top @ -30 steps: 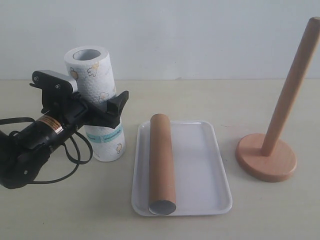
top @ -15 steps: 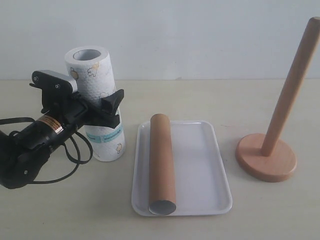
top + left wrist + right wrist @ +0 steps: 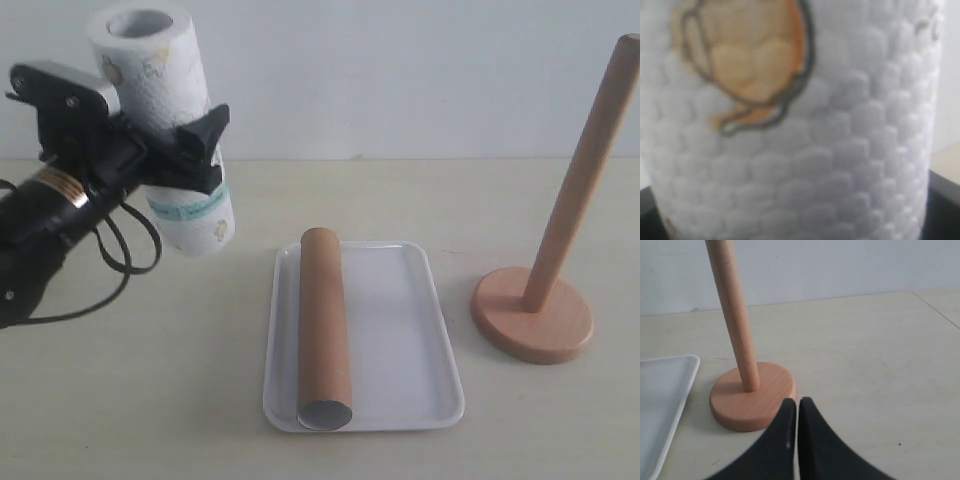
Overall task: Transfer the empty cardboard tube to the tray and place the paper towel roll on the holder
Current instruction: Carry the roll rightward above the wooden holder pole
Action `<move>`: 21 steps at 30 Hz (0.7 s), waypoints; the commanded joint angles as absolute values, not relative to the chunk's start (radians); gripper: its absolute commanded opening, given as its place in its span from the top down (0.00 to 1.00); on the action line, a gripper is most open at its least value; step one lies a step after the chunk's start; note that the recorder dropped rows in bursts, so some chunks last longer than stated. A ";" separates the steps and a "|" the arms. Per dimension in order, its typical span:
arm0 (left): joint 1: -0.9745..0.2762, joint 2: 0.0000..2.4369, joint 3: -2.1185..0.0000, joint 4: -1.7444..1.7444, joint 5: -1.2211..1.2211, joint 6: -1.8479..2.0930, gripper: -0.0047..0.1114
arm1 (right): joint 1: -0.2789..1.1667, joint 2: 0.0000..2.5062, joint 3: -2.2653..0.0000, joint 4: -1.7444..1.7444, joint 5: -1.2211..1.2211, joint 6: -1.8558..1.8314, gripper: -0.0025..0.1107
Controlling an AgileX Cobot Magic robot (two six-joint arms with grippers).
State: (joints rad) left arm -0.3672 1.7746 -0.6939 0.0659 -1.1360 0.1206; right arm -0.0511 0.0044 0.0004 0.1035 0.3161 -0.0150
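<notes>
— Paper towel roll [image 3: 165, 130] located where?
— Clear of the desk [image 3: 120, 400], high on the left side, leaning a little, with the hollow core upward. Fills most of the left wrist view.
— And on the tray [image 3: 400, 330]?
— Holds the empty cardboard tube [image 3: 323, 320], lying lengthwise along the left half. Looks finished there.
— So, next, over to the holder [image 3: 560, 240]?
— Yes. Stands to the right of the tray, with upright rod, bare. Calls for a long carry across, above tray and tube.
— Advice for the carry?
— Raise above the rod's rounded top before crossing. Straighten to vertical, centre the core over the tip, then lower slowly. Avoid nudging the rod sideways; likely enough to tip the base.
— Grip of the left pincer [image 3: 185, 150]?
— Clamped on the roll around the middle, with one black finger visible in front. Squeeze gently: soft paper, probably easy to dent, possibly narrowing the core.
— Right pincer [image 3: 798, 412]?
— Pressed together, empty, near the holder's base. Could steady that base during the lowering; otherwise keep out of the way.
</notes>
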 commanded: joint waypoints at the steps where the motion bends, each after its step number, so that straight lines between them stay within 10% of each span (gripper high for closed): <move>1: -0.371 1.574 -0.700 0.036 -0.926 0.147 0.92 | -0.049 0.000 0.000 0.098 0.303 -0.018 0.97; 21: -0.471 1.186 -0.992 0.898 -0.425 -0.733 0.92 | -0.049 0.000 0.000 0.098 0.303 -0.018 0.97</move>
